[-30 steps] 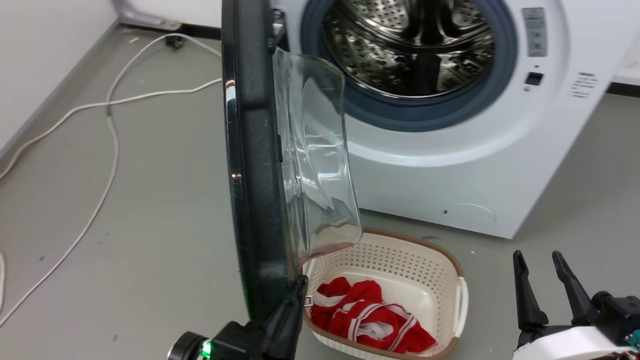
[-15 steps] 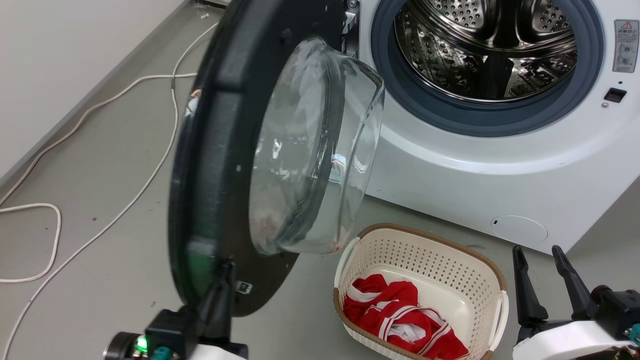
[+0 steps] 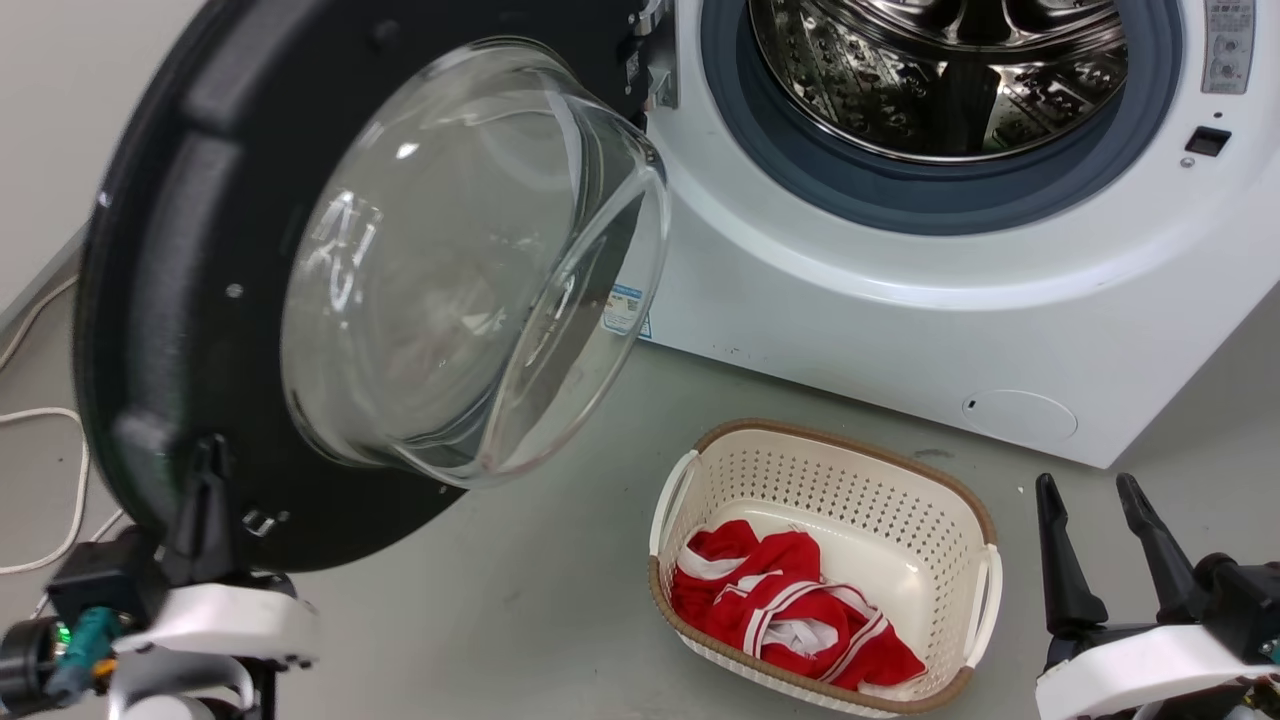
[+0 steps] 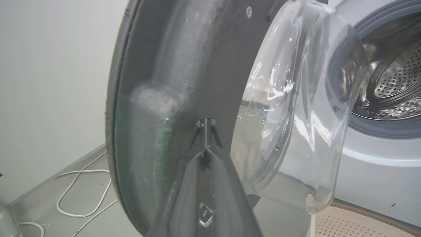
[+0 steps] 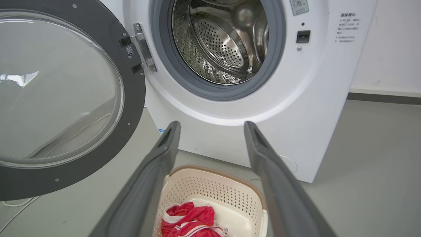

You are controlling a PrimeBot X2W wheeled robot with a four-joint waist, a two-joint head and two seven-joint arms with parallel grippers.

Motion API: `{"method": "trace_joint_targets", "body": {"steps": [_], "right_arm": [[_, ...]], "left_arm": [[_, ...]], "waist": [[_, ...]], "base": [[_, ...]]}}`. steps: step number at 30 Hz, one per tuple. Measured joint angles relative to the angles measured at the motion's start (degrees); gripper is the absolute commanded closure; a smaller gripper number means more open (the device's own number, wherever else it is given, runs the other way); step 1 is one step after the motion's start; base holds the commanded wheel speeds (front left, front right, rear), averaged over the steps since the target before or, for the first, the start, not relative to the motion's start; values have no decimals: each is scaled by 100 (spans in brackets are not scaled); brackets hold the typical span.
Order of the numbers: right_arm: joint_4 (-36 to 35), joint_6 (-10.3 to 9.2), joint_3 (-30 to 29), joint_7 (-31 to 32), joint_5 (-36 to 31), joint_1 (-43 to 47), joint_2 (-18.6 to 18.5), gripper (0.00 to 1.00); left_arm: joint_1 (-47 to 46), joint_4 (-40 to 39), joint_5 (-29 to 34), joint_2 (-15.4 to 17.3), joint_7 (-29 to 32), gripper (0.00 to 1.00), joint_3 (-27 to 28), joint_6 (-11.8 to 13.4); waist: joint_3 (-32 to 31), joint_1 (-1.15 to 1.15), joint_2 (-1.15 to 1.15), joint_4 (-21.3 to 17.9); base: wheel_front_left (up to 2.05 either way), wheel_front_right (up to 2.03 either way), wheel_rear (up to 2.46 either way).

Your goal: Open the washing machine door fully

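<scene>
Left gripper (image 3: 207, 450): its jaws are sitting drawn together, the two dark fingers meeting at a single tip in the left wrist view (image 4: 205, 151).
Left contact: that tip is pressing against the black inner face of the washing machine door (image 3: 170, 260), low on the ring and just beside the small metal latch (image 3: 258, 522). I cannot tell whether anything is being pinched between the fingers.
Right gripper (image 3: 1087, 482): its jaws are standing wide apart, holding nothing and touching nothing. It is hovering above the floor, right of the laundry basket (image 3: 830, 470).
Door position: the door is hanging swung well out on its metal hinge (image 5: 143, 46), with the glass bowl (image 3: 450, 260) bulging toward the camera.
Washing machine (image 3: 900, 300): the steel drum (image 3: 950, 70) is showing inside the blue-grey gasket (image 3: 930, 205).
Basket contents: a red garment with white stripes (image 3: 780, 610) is lying inside.
Floor: a white cable (image 3: 75, 480) is trailing past the door's left edge.
</scene>
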Motion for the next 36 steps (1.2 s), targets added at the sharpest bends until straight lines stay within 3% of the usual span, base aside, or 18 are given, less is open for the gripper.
{"method": "trace_joint_targets", "body": {"steps": [4,13,22,29,36], "right_arm": [[-82,-1,-24,68,-62,-38,1,0],[-209,0,-38,151,-143,-220,1,0],[-234,-1,-60,171,-174,-305,1,0],[-215,0,-44,169,-183,-326,1,0],[-68,0,43,55,-113,-322,1,0]], "left_arm": [[-323,363,-266,79,-156,100,341,-62],[-1282,1622,-737,524,-389,100,906,-612],[-1935,2627,-790,836,-458,100,1068,-994],[-2079,2875,-700,810,-479,100,1154,-1068],[-1333,2080,-218,632,-480,100,1352,-869]], "waist": [[132,0,0,-48],[406,0,0,-131],[546,0,0,-187],[539,0,0,-210],[322,0,0,-362]], "base": [[0,0,0],[0,0,0],[0,0,0],[0,0,0],[0,0,0]]}}
